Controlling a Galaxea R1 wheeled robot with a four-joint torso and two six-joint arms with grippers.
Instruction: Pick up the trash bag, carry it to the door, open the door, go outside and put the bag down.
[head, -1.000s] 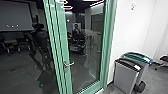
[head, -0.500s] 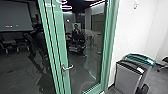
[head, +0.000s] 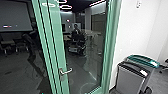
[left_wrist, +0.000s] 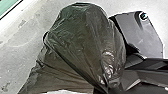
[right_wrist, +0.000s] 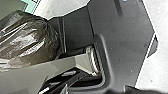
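In the head view a green-framed glass door (head: 56, 50) stands upright in front of me, its metal lever handle (head: 66, 72) on the green stile. The dark, crumpled trash bag (left_wrist: 82, 42) bulges large in the left wrist view, and its plastic draws together into a gathered neck where my left gripper (left_wrist: 108, 87) is shut on it. Part of the same shiny bag (right_wrist: 27, 42) appears in the right wrist view, beside my dark base. How my right gripper stands is unclear.
Right of the door, along a white wall (head: 135, 32), stand a grey bin (head: 130, 80) and a green-topped bin (head: 142, 60). Through the glass show a seated person (head: 76, 31), furniture and, at the left, a large screen (head: 15, 16).
My head view has shifted as I moved nearer the door: the handle now lies lower and further left, the bins further right. The door itself shows no clear movement.
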